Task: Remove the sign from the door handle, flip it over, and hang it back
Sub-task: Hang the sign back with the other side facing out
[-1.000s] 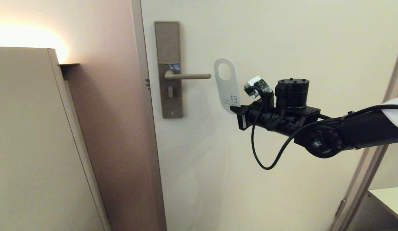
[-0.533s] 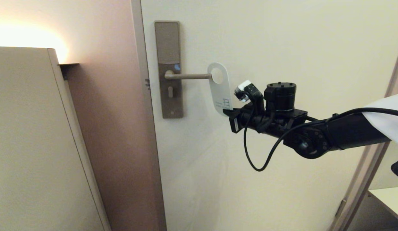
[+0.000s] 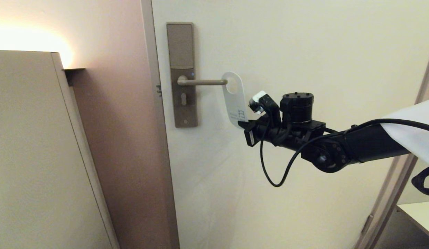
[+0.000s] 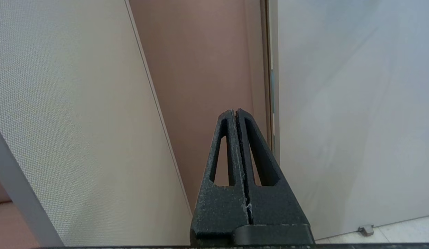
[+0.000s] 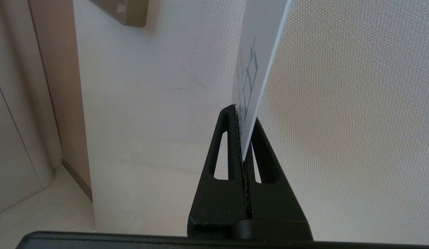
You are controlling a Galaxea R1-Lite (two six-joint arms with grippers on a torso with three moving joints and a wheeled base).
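White sign (image 3: 234, 100) pinched at its lower end by clamped right tool (image 3: 244, 125)

Warm glow flares at head view's upper left, above the cabinet (image 3: 34, 138), blown out near the wall (image 3: 114, 103). Door (image 3: 304, 52) evenly lit, soft, dim. Faint shadow beneath the right arm (image 3: 356, 145). Wrist views cooler; near fingers (image 4: 231, 145) sharp, textured.

The sign's (image 3: 235, 103) lower end is hidden behind the right gripper (image 3: 248, 125), and its grey lettering is too small to read. Whether the door handle's (image 3: 204, 82) tip has entered the hole cannot be told. In the right wrist view the sign (image 5: 257, 58) runs off the edge.
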